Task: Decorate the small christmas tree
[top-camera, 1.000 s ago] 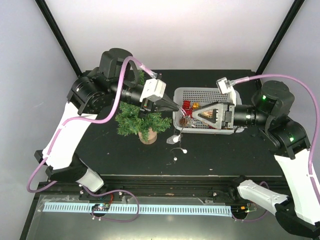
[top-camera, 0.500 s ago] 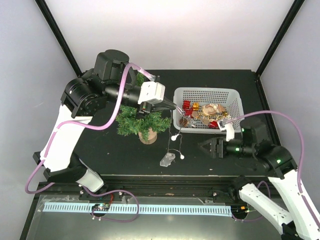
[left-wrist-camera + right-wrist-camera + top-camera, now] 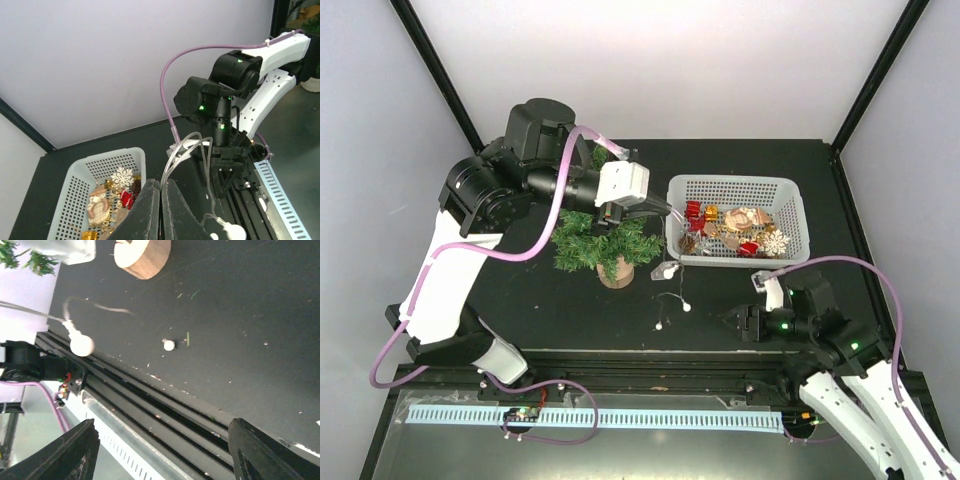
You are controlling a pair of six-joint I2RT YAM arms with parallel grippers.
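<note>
The small christmas tree [image 3: 588, 243] stands on its tan stump base [image 3: 616, 271] left of the basket; the stump also shows in the right wrist view [image 3: 142, 257]. My left gripper [image 3: 665, 210] is beside the tree's right side, shut on the clear wire of a light string [image 3: 192, 150]. The string hangs down with a clear tag [image 3: 665, 270] and white bulbs [image 3: 686, 306] near the table. My right gripper [image 3: 735, 322] is open and empty, low by the table's front edge, apart from the string. In its wrist view [image 3: 162, 422] a bulb [image 3: 81, 345] hangs to the left.
A white perforated basket [image 3: 732, 183] with several ornaments, among them a white snowflake [image 3: 121, 176] and red and gold pieces, stands right of the tree. The black rail [image 3: 165, 400] runs along the table's front edge. Walls close in on the left and right.
My right arm has drawn back from the basket to the table's front edge and come down low. The light string now hangs from my left gripper alone, its clear tag lifted off the table.
</note>
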